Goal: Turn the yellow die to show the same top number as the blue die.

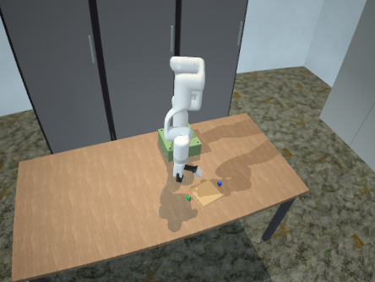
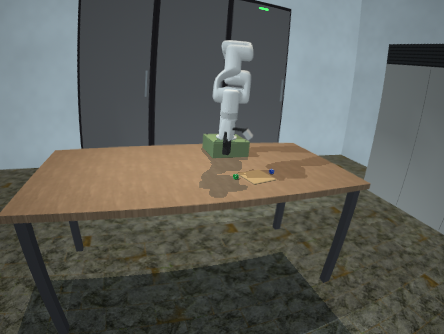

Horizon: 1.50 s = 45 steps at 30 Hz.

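Observation:
My gripper (image 1: 179, 177) hangs above the table, just left of and behind the tan mat (image 1: 207, 192). It also shows in the exterior view (image 2: 226, 148), in front of the green base. Its dark fingers are shut on a small thing. No yellow die lies on the mat or the table, so I take the held thing to be the yellow die, hidden between the fingers. The blue die (image 1: 220, 183) (image 2: 271, 171) sits at the mat's far right corner, seemingly just off it. The green die (image 1: 188, 197) (image 2: 235, 176) lies on the table by the mat's left edge. The mat (image 2: 257, 176) lies flat.
The arm's green base block (image 1: 179, 143) stands on the table behind the gripper. A small dark and white part (image 1: 194, 170) sticks out to the right beside the gripper. The table's front edge is near the mat.

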Tool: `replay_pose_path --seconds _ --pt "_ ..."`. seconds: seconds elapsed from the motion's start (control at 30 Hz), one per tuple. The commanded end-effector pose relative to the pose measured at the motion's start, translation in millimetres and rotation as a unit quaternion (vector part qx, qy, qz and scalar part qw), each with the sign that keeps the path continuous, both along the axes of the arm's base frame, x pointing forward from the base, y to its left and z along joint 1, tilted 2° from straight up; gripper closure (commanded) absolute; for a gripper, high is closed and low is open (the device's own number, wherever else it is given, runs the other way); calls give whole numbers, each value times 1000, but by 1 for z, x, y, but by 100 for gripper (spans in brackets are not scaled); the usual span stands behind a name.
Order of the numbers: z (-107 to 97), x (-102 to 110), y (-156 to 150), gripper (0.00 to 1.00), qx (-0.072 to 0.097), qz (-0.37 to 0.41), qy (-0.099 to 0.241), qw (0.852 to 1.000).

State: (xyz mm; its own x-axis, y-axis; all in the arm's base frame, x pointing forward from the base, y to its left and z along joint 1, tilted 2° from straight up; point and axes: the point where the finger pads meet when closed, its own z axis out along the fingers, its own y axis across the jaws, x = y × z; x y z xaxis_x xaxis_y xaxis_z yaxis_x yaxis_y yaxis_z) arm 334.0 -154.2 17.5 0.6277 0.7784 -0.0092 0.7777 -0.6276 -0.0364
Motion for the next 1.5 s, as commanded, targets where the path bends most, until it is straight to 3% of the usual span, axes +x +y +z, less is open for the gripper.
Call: replay_pose_path --seconds 0.0,0.13,0.33,0.4,0.7,0.9,0.97,1.13,1.47 --pt "1 2 -1 85 -1 0 -2 1000" --pt "1 6 3 85 -2 -17 -2 1000" --pt "1 30 29 85 -7 -122 0 993" --pt "1 30 29 85 -7 -122 0 993" --pt "-1 63 77 85 -14 -287 1 958" --pt "-3 83 115 85 -19 -399 2 917" --pt "-3 83 115 85 -19 -399 2 917" --pt "-4 90 133 85 -21 -446 2 895" --pt "-4 91 134 85 -12 -451 -18 892"
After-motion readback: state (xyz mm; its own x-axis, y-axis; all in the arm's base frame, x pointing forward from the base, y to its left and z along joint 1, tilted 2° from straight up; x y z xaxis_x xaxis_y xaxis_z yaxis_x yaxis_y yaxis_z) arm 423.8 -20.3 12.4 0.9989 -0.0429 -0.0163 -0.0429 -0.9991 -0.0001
